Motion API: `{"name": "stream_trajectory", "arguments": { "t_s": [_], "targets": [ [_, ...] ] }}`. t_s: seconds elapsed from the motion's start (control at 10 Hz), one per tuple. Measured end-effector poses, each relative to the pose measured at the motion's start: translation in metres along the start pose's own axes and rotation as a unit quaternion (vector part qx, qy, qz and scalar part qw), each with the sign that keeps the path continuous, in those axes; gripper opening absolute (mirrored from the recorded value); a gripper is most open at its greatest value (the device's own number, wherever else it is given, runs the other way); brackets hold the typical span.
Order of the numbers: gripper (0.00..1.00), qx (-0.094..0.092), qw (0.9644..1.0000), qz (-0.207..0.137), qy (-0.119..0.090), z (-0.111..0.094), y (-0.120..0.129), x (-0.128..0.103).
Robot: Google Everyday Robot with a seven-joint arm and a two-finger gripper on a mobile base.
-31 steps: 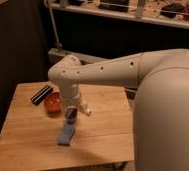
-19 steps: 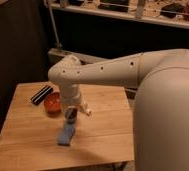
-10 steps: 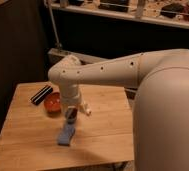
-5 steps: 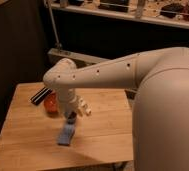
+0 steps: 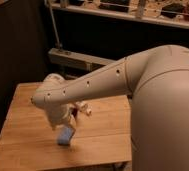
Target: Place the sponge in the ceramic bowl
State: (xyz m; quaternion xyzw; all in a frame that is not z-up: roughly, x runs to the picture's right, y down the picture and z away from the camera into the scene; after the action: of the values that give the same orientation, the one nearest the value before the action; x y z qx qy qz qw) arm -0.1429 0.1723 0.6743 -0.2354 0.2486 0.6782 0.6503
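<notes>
The light-blue sponge [image 5: 65, 135] lies flat on the front middle of the wooden table [image 5: 23, 117]. My gripper [image 5: 70, 123] comes down towards it from under the white forearm [image 5: 88, 90] and is part open. The ceramic bowl is hidden behind the arm's wrist section at the table's left back.
The big white arm body [image 5: 168, 110] fills the right side and covers the table's right part. A grey metal rail [image 5: 78, 59] and a dark shelf unit run behind the table. The table's front edge lies just below the sponge.
The forearm and wrist have swung left and lower, and now cover the bowl and the black bar that showed before. The sponge stays at about the same spot.
</notes>
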Motion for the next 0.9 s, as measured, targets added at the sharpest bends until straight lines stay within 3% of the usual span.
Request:
{"name": "stream_trajectory", "arguments": {
  "t_s": [0.7, 0.9],
  "targets": [
    [0.65, 0.0, 1.0, -0.001, 0.001, 0.0, 0.002, 0.001],
    [0.65, -0.013, 0.9997, -0.022, -0.006, 0.023, 0.01, -0.006]
  ]
}}
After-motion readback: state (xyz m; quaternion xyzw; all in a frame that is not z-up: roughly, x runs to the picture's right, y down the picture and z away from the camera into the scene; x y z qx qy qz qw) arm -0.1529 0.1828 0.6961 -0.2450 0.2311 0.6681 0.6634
